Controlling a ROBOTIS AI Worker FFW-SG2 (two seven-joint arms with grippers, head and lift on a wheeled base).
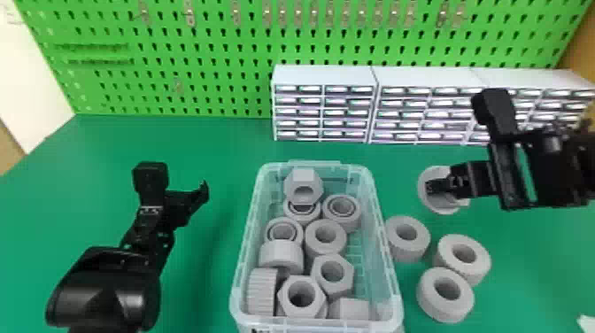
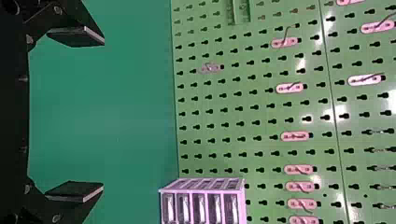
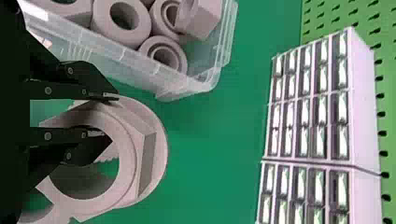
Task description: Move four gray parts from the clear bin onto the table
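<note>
Head view: right pincer gripping gray part, right of bin

Left pincer [image 1: 183,192] over table [image 1: 102,152], left of bin; left wrist view has its fingers spread wide, nothing between them. Bin [image 1: 315,164] next, holding a jumble of gray parts [image 1: 325,253], some round, some hex, one ribbed on its side [image 1: 261,292]. Just beside bin's right wall: one round part [image 1: 407,254] on table. Farther right, two more round parts [image 1: 442,306] [image 1: 476,270], close together, also on table. Behind these, right pincer [image 1: 433,187] clenched on gray part [image 1: 438,172]; right wrist view puts one finger inside its hole, one outside. Can't tell if that part touches table. Drawer units [image 1: 323,75] stand behind, along green pegboard [image 1: 212,84].
</note>
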